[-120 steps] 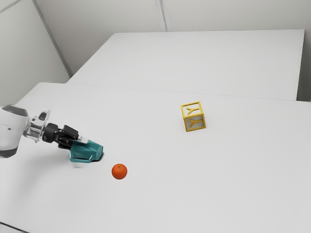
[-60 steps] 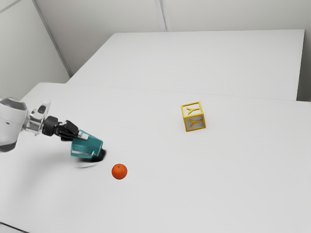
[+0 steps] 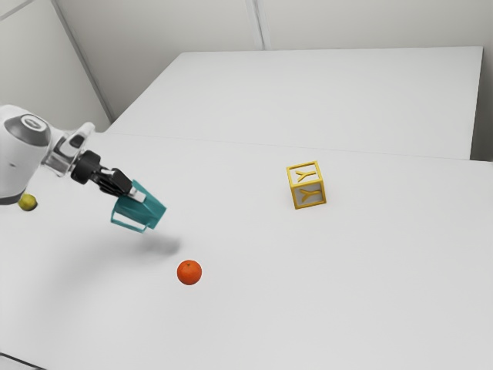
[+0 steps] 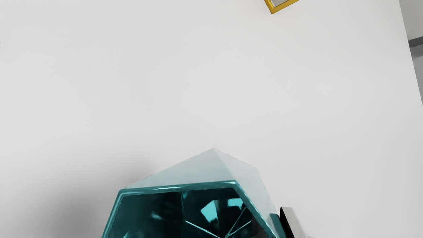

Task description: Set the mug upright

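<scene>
The teal mug (image 3: 140, 210) hangs tilted above the table in the exterior view, its base slanting down toward the exterior view's right and its handle on the lower side. My gripper (image 3: 135, 195) is shut on the mug's wall near the rim. Looking from the hand, I see into the open mouth of the mug (image 4: 178, 211). One finger of the gripper (image 4: 273, 228) presses the outside of the wall, and a dark part of the other shows inside the mug.
An orange (image 3: 189, 272) lies on the white table (image 3: 308, 293) near the mug's shadow. Farther toward the exterior view's right stands a yellow-framed letter block (image 3: 306, 185), its corner (image 4: 272, 10) also in the wrist view. A yellow-green fruit (image 3: 28, 202) sits beneath the arm.
My hand has risen with the mug, lifting it off the table and tilting it so its base points lower. The arm's move has uncovered the yellow-green fruit.
</scene>
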{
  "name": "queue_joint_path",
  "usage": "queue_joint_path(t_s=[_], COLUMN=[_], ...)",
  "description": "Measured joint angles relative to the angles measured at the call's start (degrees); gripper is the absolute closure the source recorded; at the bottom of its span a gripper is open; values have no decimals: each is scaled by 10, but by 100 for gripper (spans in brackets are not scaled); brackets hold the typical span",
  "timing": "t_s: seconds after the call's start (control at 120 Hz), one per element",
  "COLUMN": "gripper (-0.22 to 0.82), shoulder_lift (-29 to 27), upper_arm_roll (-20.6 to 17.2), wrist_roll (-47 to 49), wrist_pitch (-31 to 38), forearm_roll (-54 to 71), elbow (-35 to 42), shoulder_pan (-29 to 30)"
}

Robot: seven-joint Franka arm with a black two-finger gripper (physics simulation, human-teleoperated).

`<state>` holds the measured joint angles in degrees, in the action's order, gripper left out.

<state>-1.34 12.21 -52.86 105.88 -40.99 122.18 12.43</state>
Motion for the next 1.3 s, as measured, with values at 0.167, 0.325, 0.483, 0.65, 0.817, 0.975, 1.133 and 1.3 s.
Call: queue_joint_path(t_s=[0.167, 0.325, 0.483, 0.65, 0.817, 0.975, 1.133, 1.3], gripper=[78, 78, 78, 78, 78, 78, 78, 78], shoulder_lift=[-22, -30, -37, -56, -62, -58, -45, -19], upper_arm_roll=[-1, -18, -46, -63, -82, -100, -107, -108], wrist_roll=[51, 119, 197, 282, 365, 434, 495, 551], wrist_pitch=[26, 61, 93, 120, 148, 175, 202, 232], forearm_roll=[100, 199, 280, 345, 404, 452, 480, 514], elbow=[-6, -6, -2, 15, 37, 54, 69, 71], shoulder_pan=[-37, -63, -79, -96, -107, -111, -122, -133])
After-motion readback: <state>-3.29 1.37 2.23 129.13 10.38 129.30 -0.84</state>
